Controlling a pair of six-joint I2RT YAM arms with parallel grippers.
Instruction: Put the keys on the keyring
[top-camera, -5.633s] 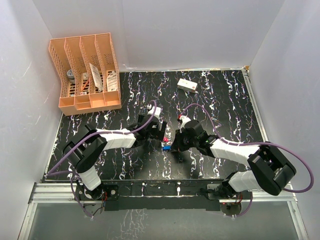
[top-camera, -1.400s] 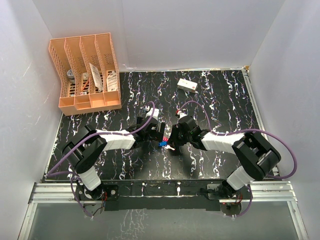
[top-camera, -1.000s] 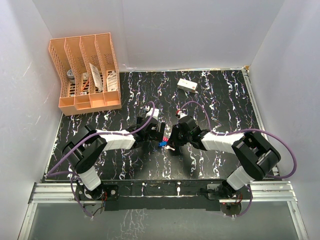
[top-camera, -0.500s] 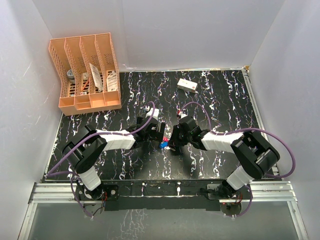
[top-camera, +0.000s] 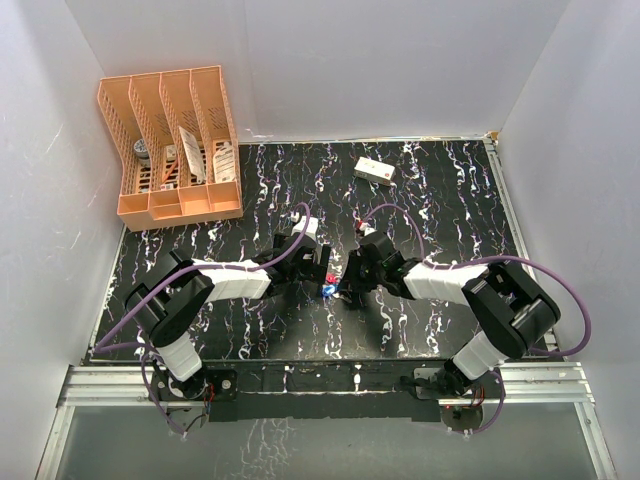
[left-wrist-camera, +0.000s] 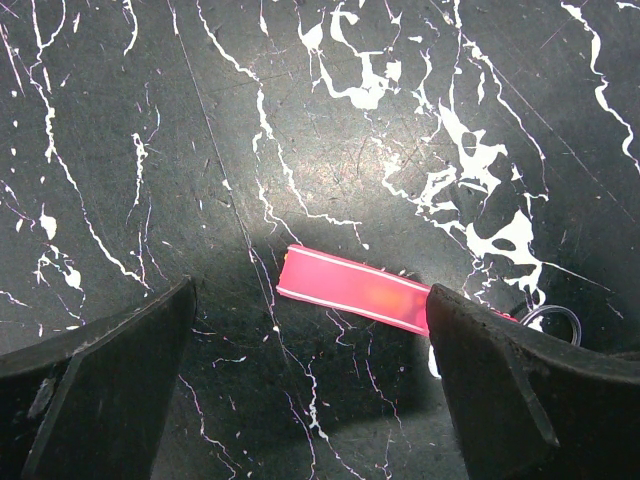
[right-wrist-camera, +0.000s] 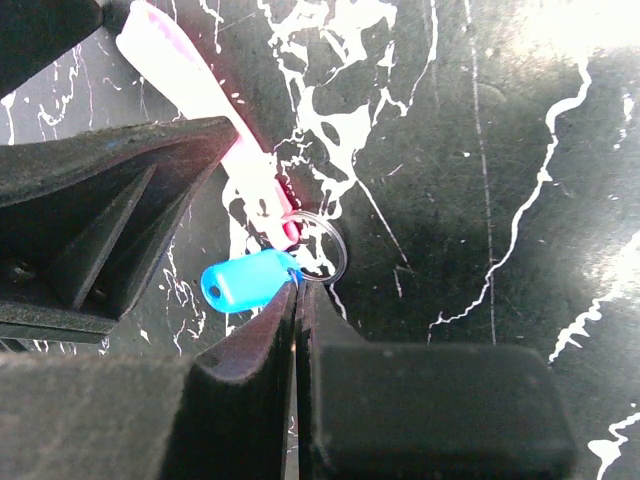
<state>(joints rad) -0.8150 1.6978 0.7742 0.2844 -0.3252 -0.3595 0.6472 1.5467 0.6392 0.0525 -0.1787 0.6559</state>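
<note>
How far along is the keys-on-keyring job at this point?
Done, apparently: the pink key ends at the keyring, though threading can't be confirmed. In hand: the right gripper, fingers shut, seems to pinch the blue key at the ring; the left gripper straddles the pink key, fingers open, not touching it. Left: getting the blue key onto the ring, and verifying both.

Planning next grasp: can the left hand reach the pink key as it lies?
Probably yes: the pink key lies flat, uncovered, between the fingers of the open left hand; the shut right hand crowds only its ring end.
</note>
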